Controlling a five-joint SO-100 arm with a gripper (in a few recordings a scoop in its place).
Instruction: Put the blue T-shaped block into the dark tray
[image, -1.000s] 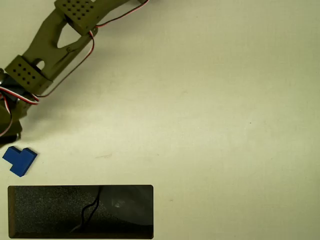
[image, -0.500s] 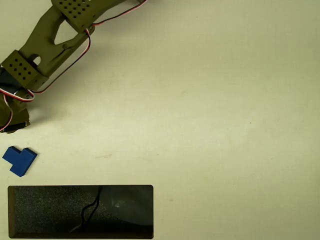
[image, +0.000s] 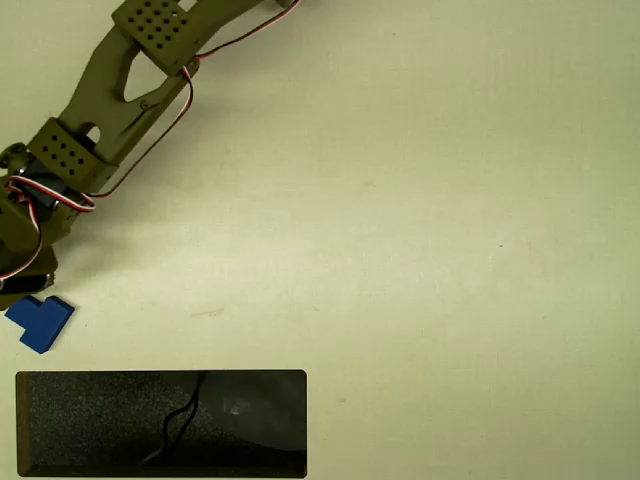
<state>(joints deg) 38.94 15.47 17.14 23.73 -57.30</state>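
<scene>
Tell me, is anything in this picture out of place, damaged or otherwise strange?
Nothing looks damaged or spilled. The block lies flat on the table, outside the tray, near the picture's left edge. The tray sits square, with a dark squiggly mark inside, possibly a crack or a cord; I cannot tell.

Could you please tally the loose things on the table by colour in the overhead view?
Blue: 1, the blue T-shaped block
Black: 1, the dark tray
Total: 2
</scene>
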